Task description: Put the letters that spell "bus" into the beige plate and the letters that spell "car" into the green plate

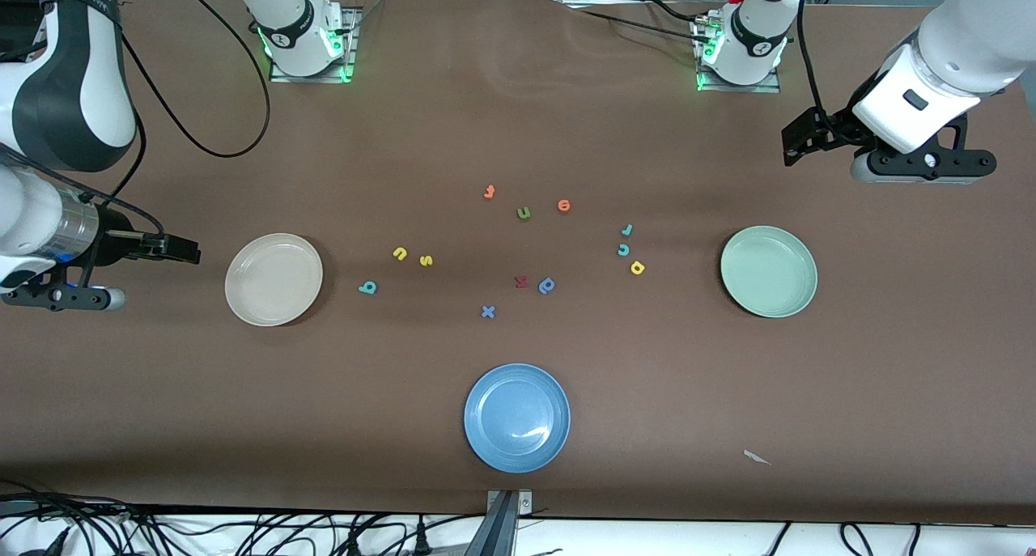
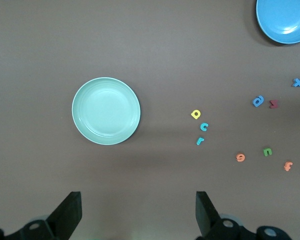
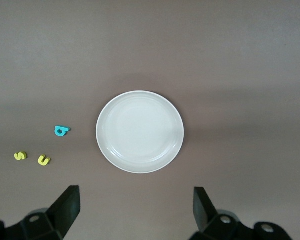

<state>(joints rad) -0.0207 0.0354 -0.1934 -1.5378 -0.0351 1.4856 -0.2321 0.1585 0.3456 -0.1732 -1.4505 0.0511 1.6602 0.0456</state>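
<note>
Front view: nothing placed yet. Teal "b" [image 1: 367, 287], yellow "u" [image 1: 400, 253], yellow "s" [image 1: 426, 260] lie between beige plate [image 1: 273, 279] and table centre, at plate's 3 o'clock. Teal "c" [image 1: 623, 250], yellow "a" [image 1: 637, 268], light-blue "r" [image 1: 626, 231] near green plate [image 1: 768, 271], at its 9 o'clock. Both plates bare.

Judgement: foam letters light, soft, thin, flat. Pinch across outer edges, top-down, gently.

Left gripper [image 2: 139, 212] over left arm's end of table, fingers wide, nothing held. Right gripper [image 3: 135, 210] over right arm's end of table, fingers wide, nothing held.

Both arms waited, up off the worktop [image 1: 518, 95]. Left end effector [image 1: 797, 145] hung over the worktop's left-arm end, right end effector [image 1: 174, 248] over its right-arm end, fingers apart on each, nothing held. Beige plate [image 1: 273, 279] and green plate [image 1: 768, 271] held nothing. Teal b [image 1: 367, 287], yellow u [image 1: 399, 253], yellow s [image 1: 426, 260] lay loose beside the beige plate. Light-blue r [image 1: 626, 230], teal c [image 1: 622, 249], yellow a [image 1: 637, 268] lay near the green plate. Blue plate [image 1: 517, 418] sat at the camera-side edge.
</note>
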